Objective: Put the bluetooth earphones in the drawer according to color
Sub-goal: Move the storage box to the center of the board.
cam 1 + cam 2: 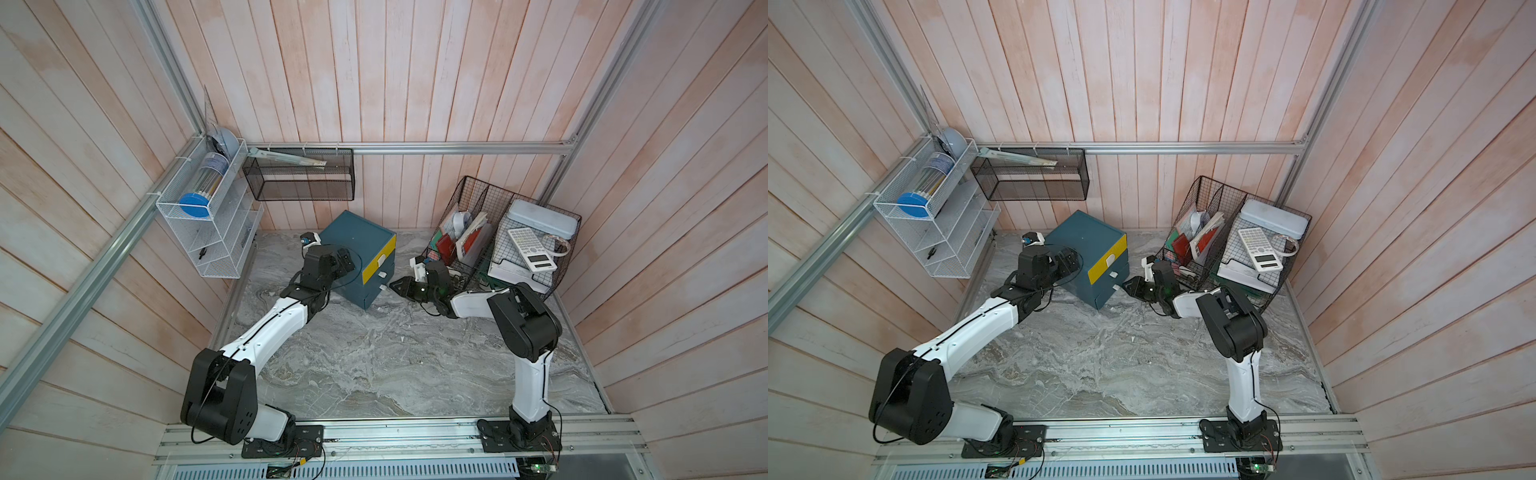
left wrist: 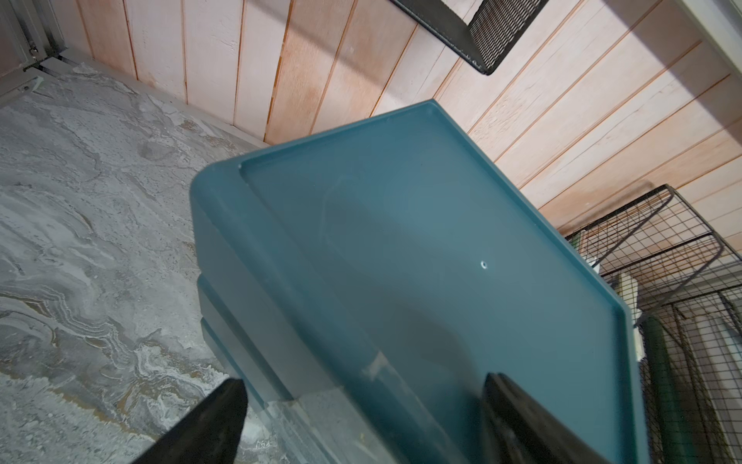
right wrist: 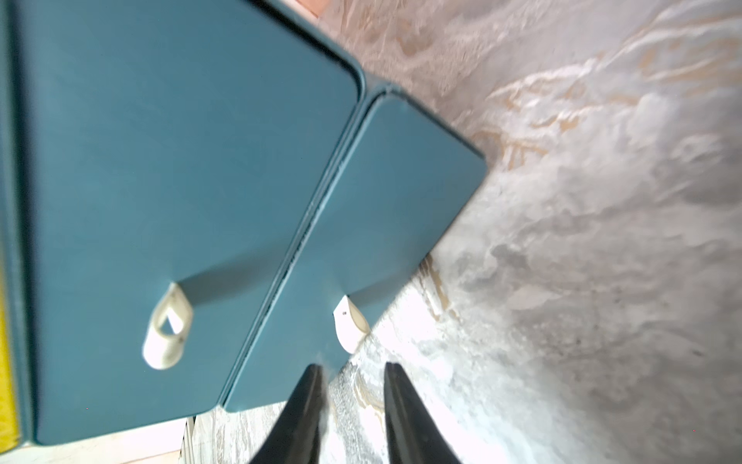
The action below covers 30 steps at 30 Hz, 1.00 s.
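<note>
The drawer [image 1: 357,249] [image 1: 1086,245] is a dark teal cabinet at the back of the marble table, with a yellow top front [image 1: 379,258] and two teal fronts below; all three are closed. My left gripper [image 1: 344,259] [image 2: 365,381] is open wide and straddles the cabinet's top side edge: one finger is over the lid, the other beside the wall. My right gripper [image 1: 395,286] [image 3: 353,366] is open a narrow gap with nothing in it. Its tips are just short of the lowest front's white tab handle [image 3: 351,327]. The bluetooth earphones are out of view.
A black wire basket [image 1: 469,195] with papers and a calculator [image 1: 532,249] stands right of the cabinet, close behind my right arm. A black mesh shelf [image 1: 299,174] and a white wire rack [image 1: 203,224] hang on the walls. The marble table [image 1: 374,365] runs to the front rail.
</note>
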### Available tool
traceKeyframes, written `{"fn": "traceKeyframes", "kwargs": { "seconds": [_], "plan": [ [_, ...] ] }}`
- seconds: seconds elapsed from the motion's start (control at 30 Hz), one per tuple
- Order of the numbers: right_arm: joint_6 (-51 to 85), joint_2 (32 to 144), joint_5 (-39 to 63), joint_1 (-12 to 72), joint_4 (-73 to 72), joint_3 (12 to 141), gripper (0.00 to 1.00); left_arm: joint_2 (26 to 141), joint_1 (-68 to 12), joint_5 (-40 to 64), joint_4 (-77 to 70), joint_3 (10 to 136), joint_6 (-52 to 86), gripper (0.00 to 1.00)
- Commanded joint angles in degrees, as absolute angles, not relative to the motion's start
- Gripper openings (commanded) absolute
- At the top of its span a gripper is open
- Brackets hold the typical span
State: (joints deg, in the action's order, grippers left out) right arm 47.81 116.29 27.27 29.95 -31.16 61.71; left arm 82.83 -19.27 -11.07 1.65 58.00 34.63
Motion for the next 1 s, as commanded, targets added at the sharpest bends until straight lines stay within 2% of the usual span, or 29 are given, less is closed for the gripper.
{"fn": "traceKeyframes", "kwargs": {
  "seconds": [0.0,0.3,0.63,0.73,0.97],
  "plan": [
    [48.4,117.2,27.3,30.1,-32.8,63.4,0.31,84.6,-19.5,-12.9,10.2,54.6,31.6,0.97],
    [49.5,122.0,28.7,31.2,-32.6,68.8,0.31,84.1,-19.7,-12.9,9.9,54.3,31.5,0.97],
    [42.9,105.8,23.6,29.7,-24.2,61.1,0.33,76.7,-20.2,-14.6,6.1,50.4,31.9,1.0],
    [40.2,101.8,23.9,28.4,-20.7,62.0,0.38,72.9,-20.2,-16.0,4.4,48.4,32.3,1.0],
    [34.9,99.2,25.5,25.8,-15.3,69.1,0.58,62.2,-20.2,-17.6,-2.1,41.9,32.9,1.0]
  ]
}}
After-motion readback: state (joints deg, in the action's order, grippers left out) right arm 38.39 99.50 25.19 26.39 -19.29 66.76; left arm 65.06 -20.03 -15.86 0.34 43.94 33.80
